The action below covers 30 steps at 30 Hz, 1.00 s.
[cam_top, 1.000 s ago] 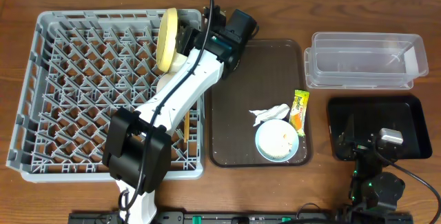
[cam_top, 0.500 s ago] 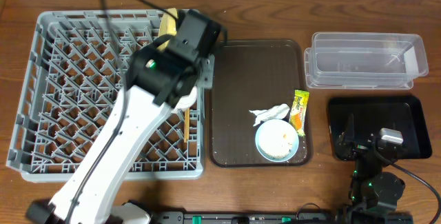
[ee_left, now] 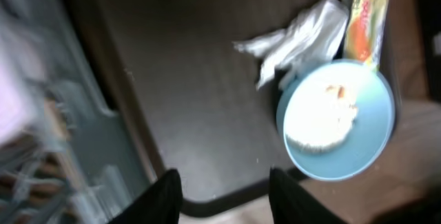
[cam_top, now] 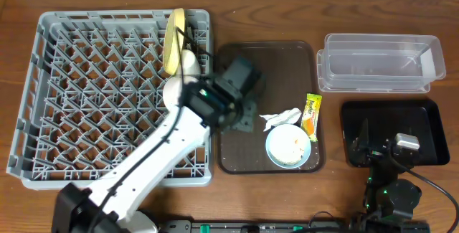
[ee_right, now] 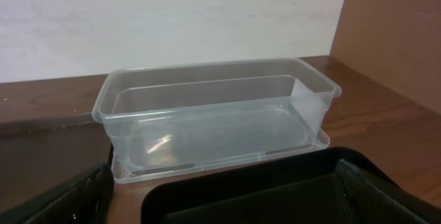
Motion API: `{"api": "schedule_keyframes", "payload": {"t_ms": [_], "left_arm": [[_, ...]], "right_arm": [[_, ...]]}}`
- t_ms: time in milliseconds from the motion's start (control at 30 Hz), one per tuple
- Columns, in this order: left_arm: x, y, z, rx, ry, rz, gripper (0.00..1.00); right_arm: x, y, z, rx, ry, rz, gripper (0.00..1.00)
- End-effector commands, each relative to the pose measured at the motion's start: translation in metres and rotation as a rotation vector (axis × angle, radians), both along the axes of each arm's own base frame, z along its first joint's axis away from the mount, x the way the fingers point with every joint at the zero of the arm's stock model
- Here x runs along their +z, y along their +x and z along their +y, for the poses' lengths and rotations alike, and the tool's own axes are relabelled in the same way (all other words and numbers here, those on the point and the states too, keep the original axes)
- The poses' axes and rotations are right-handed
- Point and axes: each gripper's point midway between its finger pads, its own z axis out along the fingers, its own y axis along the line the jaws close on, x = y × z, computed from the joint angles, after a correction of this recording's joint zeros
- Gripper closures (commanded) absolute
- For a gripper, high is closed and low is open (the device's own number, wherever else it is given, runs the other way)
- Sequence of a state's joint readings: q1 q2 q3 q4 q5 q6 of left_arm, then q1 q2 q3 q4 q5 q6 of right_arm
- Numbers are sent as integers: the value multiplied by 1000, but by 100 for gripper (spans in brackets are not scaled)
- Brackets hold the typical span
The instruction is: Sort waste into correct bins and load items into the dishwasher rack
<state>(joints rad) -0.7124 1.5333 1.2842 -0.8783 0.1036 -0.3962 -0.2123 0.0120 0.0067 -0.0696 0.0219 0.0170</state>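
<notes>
My left gripper [cam_top: 242, 122] hangs over the left part of the brown tray [cam_top: 269, 57], open, with nothing between its dark fingers [ee_left: 169, 196]. To its right a light blue bowl [ee_left: 337, 120] holds white rice scraps [ee_left: 320, 117]. A crumpled white napkin [ee_left: 303, 34] and a yellow-green and orange wrapper [ee_left: 365, 10] lie just beyond the bowl. In the grey rack [cam_top: 72, 97] a yellow plate [cam_top: 174, 41] stands on edge beside two white dishes [cam_top: 188, 64]. My right gripper [ee_right: 224, 210] rests open over the black tray [ee_right: 275, 189], facing the clear container [ee_right: 213, 114].
The rack [ee_left: 41, 114] shows blurred at the left of the left wrist view. The clear container [cam_top: 380, 62] lies at the far right with the black tray [cam_top: 423, 129] in front of it. A black strip with green parts runs along the front edge.
My left arm has swung from the rack's far right corner by the yellow plate to above the brown tray, and its jaws have narrowed. The right arm has not moved.
</notes>
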Motion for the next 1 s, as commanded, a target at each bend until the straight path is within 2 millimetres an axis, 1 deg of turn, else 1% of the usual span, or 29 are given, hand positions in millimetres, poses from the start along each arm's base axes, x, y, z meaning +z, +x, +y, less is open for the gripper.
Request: {"api": "schedule_keyframes", "payload": {"t_ms": [0, 133, 200, 233, 300, 367, 400, 433, 500, 567, 600, 633, 667, 700, 767, 800, 867, 967], "left_arm": [[-29, -18, -9, -4, -2, 41, 52], [-44, -28, -19, -41, -9, 34, 51], [-45, -28, -19, -44, -7, 31, 51], [-44, -27, -18, -42, -5, 26, 48], [-38, -21, -9, -16, 24, -1, 42], [-24, -12, 9, 30, 67, -44, 40], [-13, -7, 21, 60, 87, -71, 40], [2, 0, 39, 108, 112, -110, 39], [27, 9, 68, 191, 131, -168, 36], [54, 19, 104, 305, 123, -233, 34], [66, 22, 126, 377, 113, -265, 33], [71, 23, 135, 404, 109, -276, 33], [80, 24, 155, 471, 104, -299, 33], [88, 24, 175, 533, 100, -320, 29], [99, 22, 207, 639, 98, -352, 23], [104, 19, 225, 700, 99, -364, 19], [111, 13, 252, 796, 105, -383, 16], [118, 5, 278, 893, 113, -405, 14]], "right_arm": [[0, -1, -2, -9, -8, 0, 1], [0, -1, -2, -9, -8, 0, 1], [0, -1, -2, -9, -8, 0, 1], [0, -1, -2, -9, -8, 0, 1], [0, -1, -2, -9, -8, 0, 1], [0, -1, -2, -9, -8, 0, 1], [0, -1, -2, -9, -8, 0, 1], [0, -1, -2, -9, -8, 0, 1], [0, -1, -2, -9, -8, 0, 1], [0, -1, -2, -9, -8, 0, 1], [0, -1, -2, -9, -8, 0, 1], [0, -1, -2, -9, -8, 0, 1], [0, -1, -2, -9, -8, 0, 1], [0, -1, -2, -9, -8, 0, 1], [0, -1, -2, -9, -8, 0, 1], [0, -1, -2, -9, -8, 0, 1], [0, -1, -2, -9, -8, 0, 1], [0, -1, -2, -9, -8, 0, 1]]}}
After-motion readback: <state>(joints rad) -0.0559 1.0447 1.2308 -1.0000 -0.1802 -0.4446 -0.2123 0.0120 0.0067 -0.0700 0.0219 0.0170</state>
